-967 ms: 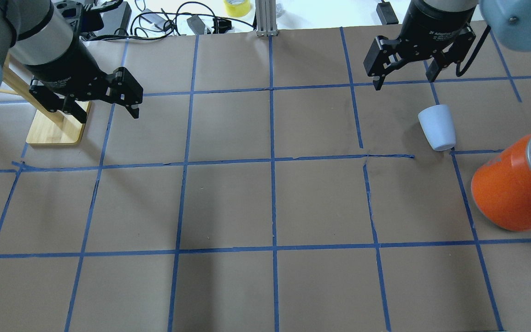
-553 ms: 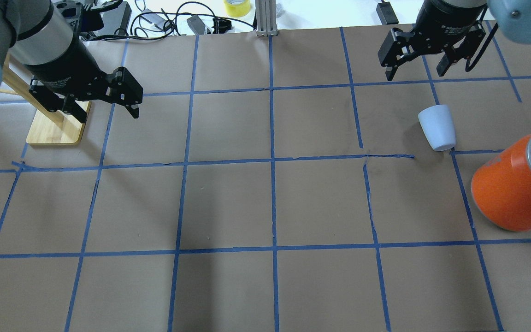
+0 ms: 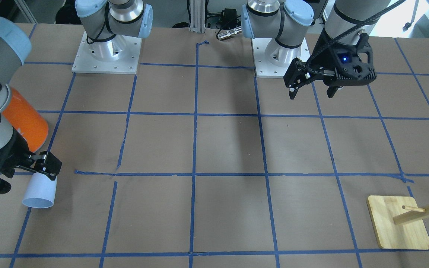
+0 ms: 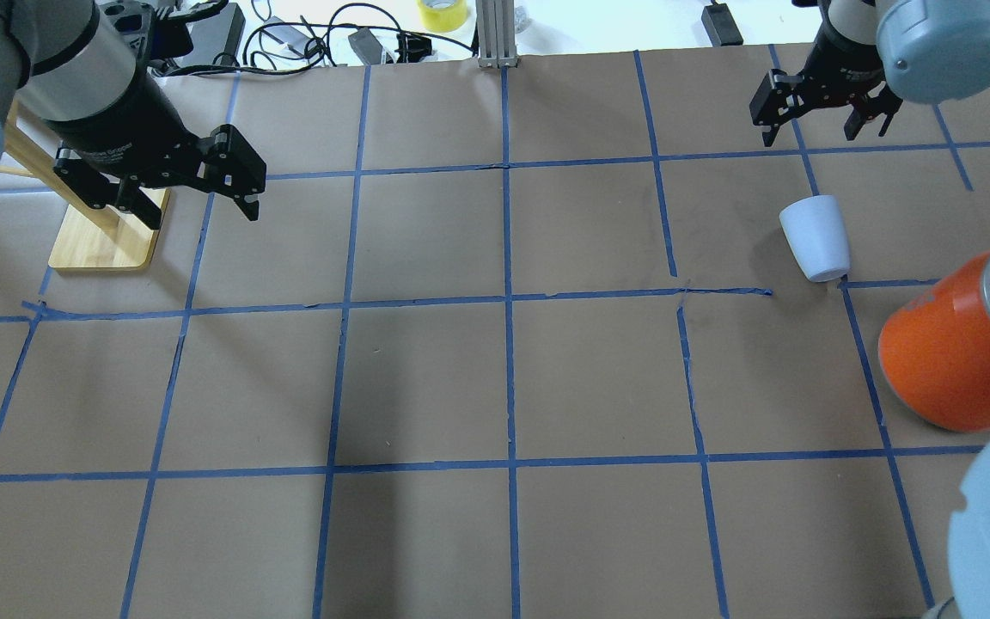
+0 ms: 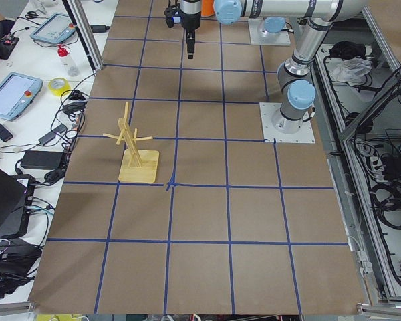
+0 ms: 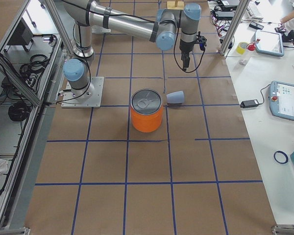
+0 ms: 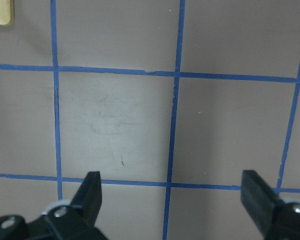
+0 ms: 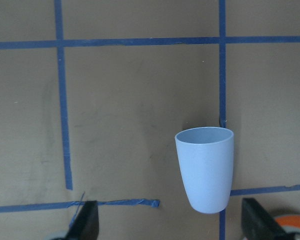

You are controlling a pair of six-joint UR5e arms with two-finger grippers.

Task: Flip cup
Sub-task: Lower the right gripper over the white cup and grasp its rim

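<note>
The cup (image 4: 815, 236) is pale lavender-blue and lies on its side on the brown paper, with its mouth toward the far edge. It also shows in the front view (image 3: 40, 191), the right side view (image 6: 175, 97) and the right wrist view (image 8: 205, 167). My right gripper (image 4: 809, 133) is open and empty, held above the table just beyond the cup's mouth, apart from it. It shows too in the front view (image 3: 22, 178) and the right wrist view (image 8: 171, 225). My left gripper (image 4: 198, 211) is open and empty, high over the table's left part (image 3: 311, 93), over bare paper (image 7: 172, 200).
A big orange can (image 4: 950, 361) with a silver top stands close to the cup on its right (image 3: 26, 119) (image 6: 147, 117). A wooden peg stand (image 4: 104, 236) sits at the far left (image 3: 397, 227). Cables and a yellow tape roll (image 4: 442, 13) lie beyond the far edge.
My right gripper has moved down and toward the cup, staying open. The right arm's elbow has come into the overhead view's lower right. Cup and left arm have not moved.
</note>
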